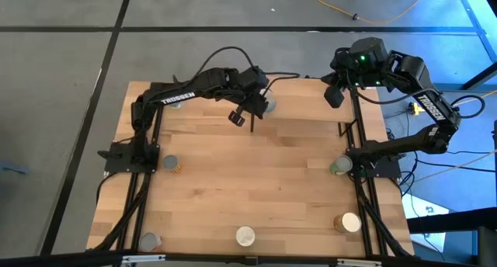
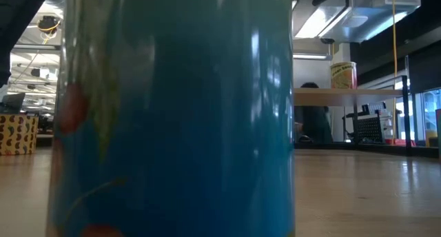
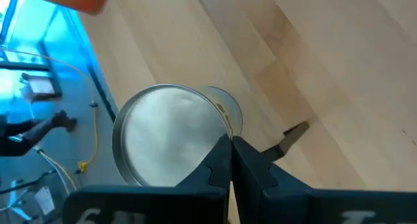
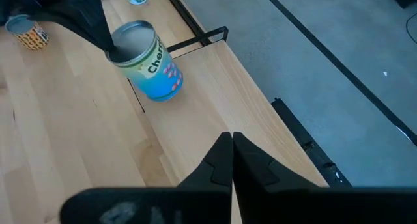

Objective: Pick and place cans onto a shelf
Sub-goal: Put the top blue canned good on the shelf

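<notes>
A can (image 4: 148, 66) with a silvery lid and a green-and-blue label is at the far middle of the wooden board (image 4: 195, 113). It also shows in the high view (image 1: 268, 105) and the left wrist view (image 3: 166, 136). My left gripper (image 3: 231, 146) is shut at this can's top rim; the gripper also shows in the high view (image 1: 256, 110). My right gripper (image 4: 231, 140) is shut and empty above the board's far right corner, and it shows in the high view (image 1: 334, 95) too. My left gripper meets the can at its top rim (image 3: 220, 127), on one side of the lid, with the two fingertips close together. The fingers come from above, slanting down. The can looks tilted in the right wrist view. I cannot tell whether its base touches the board.
Loose cans stand on the table at the left (image 1: 171, 164), right (image 1: 339, 167), near right (image 1: 347, 222), near middle (image 1: 245, 236) and near left (image 1: 147, 240). A blue can (image 2: 172, 113) fills the low view. A yellowish can (image 2: 343, 75) stands on the raised shelf (image 2: 365, 92).
</notes>
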You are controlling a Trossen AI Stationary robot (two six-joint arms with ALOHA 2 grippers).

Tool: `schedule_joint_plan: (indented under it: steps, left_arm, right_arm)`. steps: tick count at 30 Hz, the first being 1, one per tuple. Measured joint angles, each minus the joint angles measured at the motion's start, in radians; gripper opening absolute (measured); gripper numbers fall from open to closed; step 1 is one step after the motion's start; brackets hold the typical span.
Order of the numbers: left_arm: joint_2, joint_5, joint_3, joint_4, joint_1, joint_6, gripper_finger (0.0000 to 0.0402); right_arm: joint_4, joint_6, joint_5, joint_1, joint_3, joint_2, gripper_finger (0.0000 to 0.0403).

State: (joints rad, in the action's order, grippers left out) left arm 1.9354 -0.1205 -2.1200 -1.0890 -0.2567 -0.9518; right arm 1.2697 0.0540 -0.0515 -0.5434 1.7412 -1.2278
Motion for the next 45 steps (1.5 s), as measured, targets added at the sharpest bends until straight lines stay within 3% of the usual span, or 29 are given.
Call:
schedule_joint_plan:
  steps: [6,22,33,45]
  left_arm:
    - [0.000,0.074,-0.026,-0.032,-0.024,0.037,0.0000]
    - [0.040,0.086,-0.025,-0.045,-0.037,0.042,0.0000]
    - [0.043,0.005,-0.025,0.003,-0.031,0.027,0.0000]
    - [0.043,-0.001,-0.025,0.029,-0.031,0.026,0.0000]
  right_arm:
    - [0.000,0.001,0.000,0.000,0.000,0.000,0.0005]
    - [0.000,0.002,0.000,0.000,0.000,0.000,0.0005]
    - [0.000,0.006,0.000,0.000,0.000,0.000,0.0005]
    - [0.000,0.033,0.001,0.000,0.000,0.000,0.0005]
